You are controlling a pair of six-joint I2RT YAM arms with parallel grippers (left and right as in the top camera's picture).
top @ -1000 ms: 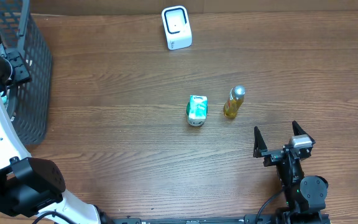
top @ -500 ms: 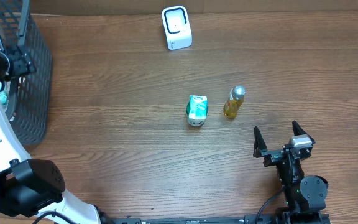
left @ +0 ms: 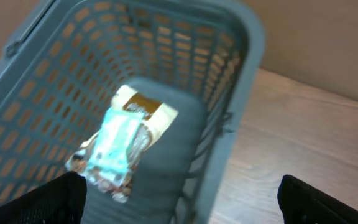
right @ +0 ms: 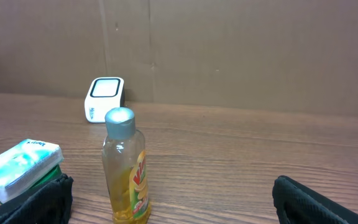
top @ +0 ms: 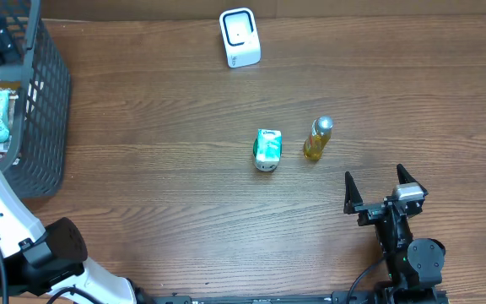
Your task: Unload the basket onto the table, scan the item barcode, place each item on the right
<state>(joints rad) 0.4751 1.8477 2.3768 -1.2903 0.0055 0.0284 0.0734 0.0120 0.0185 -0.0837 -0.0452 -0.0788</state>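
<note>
Hovering above grey plastic mesh basket [left: 241,56] at 9 o'clock, left gripper [left: 182,202] gapes empty; right gripper [top: 375,177], 5 o'clock, wide, empty.

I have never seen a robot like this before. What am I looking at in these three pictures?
It is a robot with two arms at a wooden table. Each arm ends in a pincer with two fingers. One picture looks down from above. The other two come from small cameras on the robot's wrists. The left pincer hangs open above a grey basket, and a wrapped packet lies inside the basket. The right pincer is open too and holds nothing. On the table are a yellow bottle with a silver cap, a green and white pack, and a white barcode scanner.
</note>
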